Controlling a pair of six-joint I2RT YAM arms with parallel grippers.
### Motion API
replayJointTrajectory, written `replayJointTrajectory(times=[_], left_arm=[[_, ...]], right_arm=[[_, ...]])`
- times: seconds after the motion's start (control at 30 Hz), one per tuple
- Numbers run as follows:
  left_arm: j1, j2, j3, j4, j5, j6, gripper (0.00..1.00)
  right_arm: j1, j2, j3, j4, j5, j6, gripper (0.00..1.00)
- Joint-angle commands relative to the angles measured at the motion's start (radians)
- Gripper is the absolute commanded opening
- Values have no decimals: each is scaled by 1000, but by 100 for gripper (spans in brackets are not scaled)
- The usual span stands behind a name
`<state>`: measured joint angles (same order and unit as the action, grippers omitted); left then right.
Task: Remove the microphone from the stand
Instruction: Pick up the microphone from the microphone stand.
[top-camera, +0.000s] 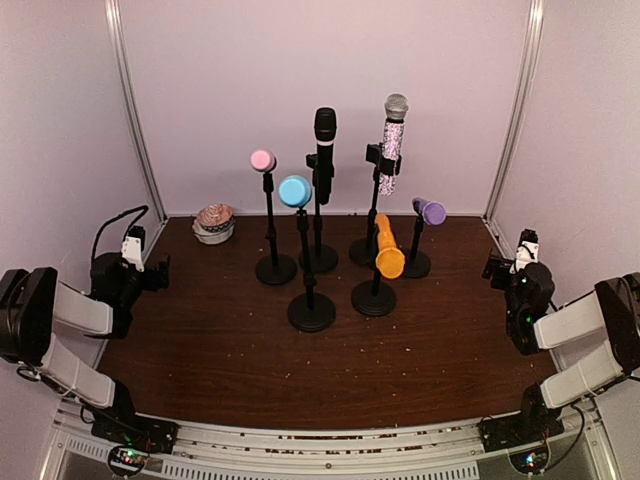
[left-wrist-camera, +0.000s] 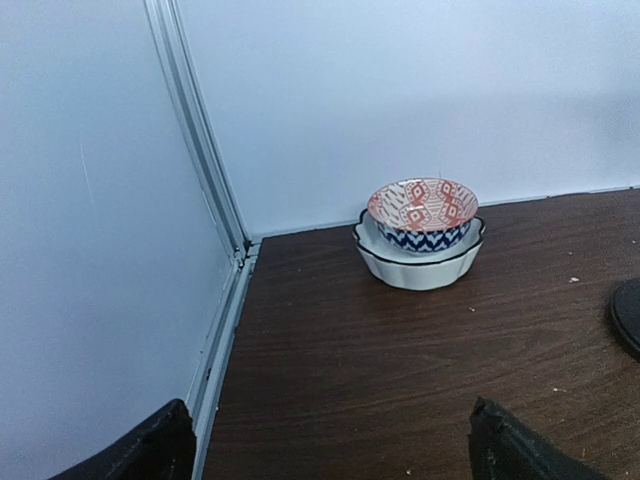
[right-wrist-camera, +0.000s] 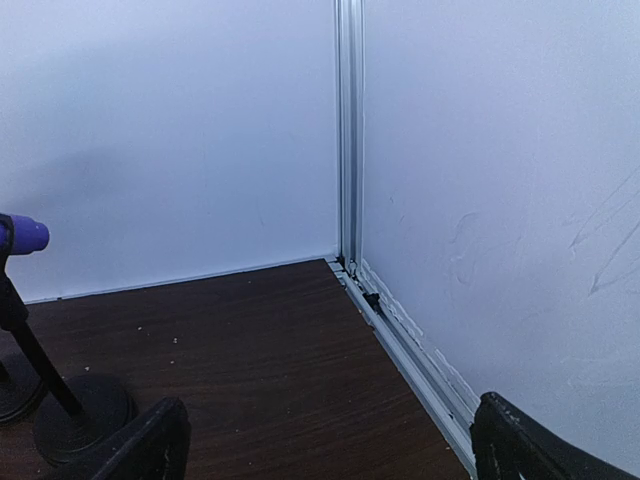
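Near edge first: my bases sit on the rail (top-camera: 300, 445), elbows folded back. The left gripper (top-camera: 160, 272) is low by the left edge of the table (top-camera: 220, 360), the right gripper (top-camera: 497, 268) low by the right edge, and each wrist aims at its far corner. My left fingers (left-wrist-camera: 150, 450) are spread wide with nothing between them. The right fingers (right-wrist-camera: 150, 445) are the same, wide apart and holding nothing. There is open wood across the near half, between both grippers and the stands (top-camera: 311, 312). Six mics cluster mid-table toward the far edge, each on its own round-base stand with the bases close together. The blue microphone (top-camera: 295, 191) and the orange microphone (top-camera: 387, 250), which is tilted in its clip, are nearest. The pink microphone (top-camera: 262, 160) is back-left. The black microphone (top-camera: 325, 135) and glitter microphone (top-camera: 392, 145) are tallest, at the back. The purple microphone (top-camera: 430, 211) is rightmost, and its base shows at the left of my right wrist view. In the far left corner a white scalloped bowl (left-wrist-camera: 420, 270) holds a smaller patterned bowl (left-wrist-camera: 422, 208), well apart from the stands.
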<state>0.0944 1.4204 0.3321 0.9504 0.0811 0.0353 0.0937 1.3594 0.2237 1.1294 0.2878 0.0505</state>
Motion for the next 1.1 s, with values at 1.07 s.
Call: replayJointTrajectory(times=[1.07], left_arm=[[8, -203, 704, -1247, 255, 136, 98]], right_arm=[[3, -429, 546, -820, -315, 206, 100]])
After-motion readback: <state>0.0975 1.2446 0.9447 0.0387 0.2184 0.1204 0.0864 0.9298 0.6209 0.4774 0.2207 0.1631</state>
